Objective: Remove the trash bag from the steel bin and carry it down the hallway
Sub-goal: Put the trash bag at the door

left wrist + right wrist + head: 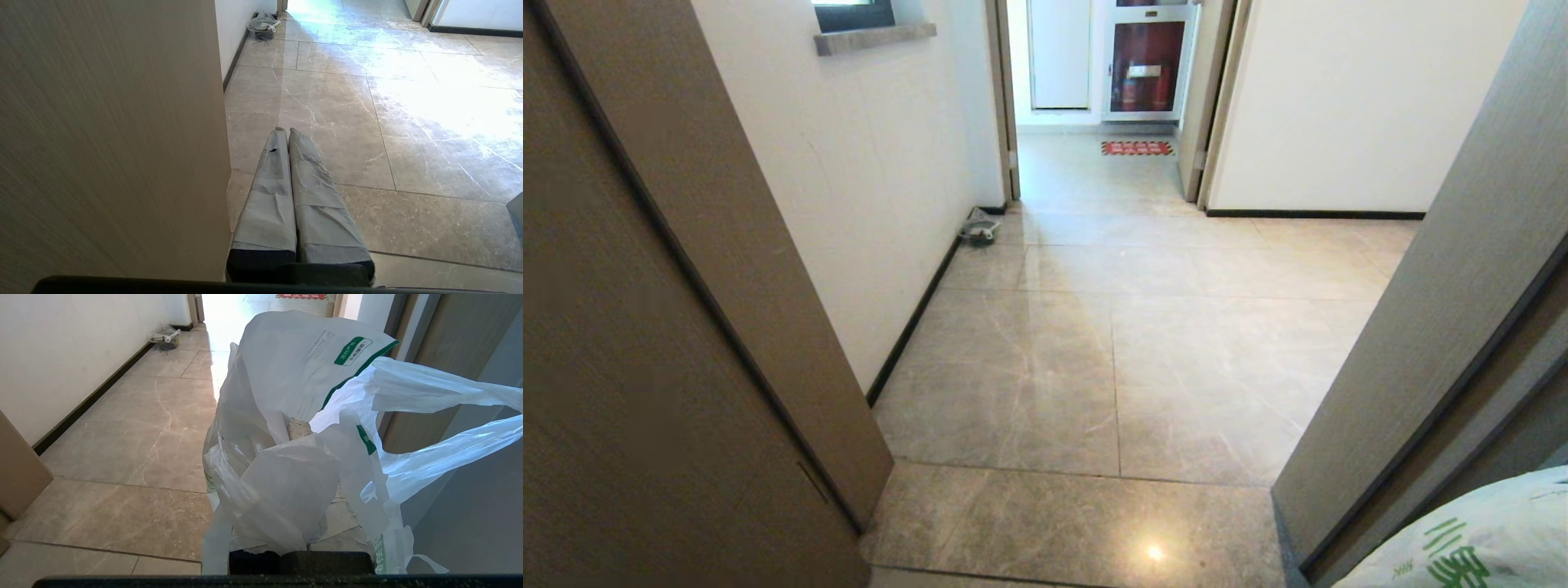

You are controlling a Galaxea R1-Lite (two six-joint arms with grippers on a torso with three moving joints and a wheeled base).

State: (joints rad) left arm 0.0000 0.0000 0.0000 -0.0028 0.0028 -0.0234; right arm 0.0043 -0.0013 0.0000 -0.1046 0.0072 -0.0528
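The crinkly white trash bag (294, 428) with green print is hanging from the clamped right pincer (300, 555) above the hallway (1094, 343) tiles, crumpled paper showing inside; the left pincer (286, 132) is pressed together, empty.

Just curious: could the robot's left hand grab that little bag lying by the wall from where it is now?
Probably not. The left hand, shut and empty, is far short of the see-through bag; only open floor lies between them.

You can see green characters printed on the trash bag (302, 375) (too small and creased to read); white lettering on the red mat (1137, 148) is illegible too.
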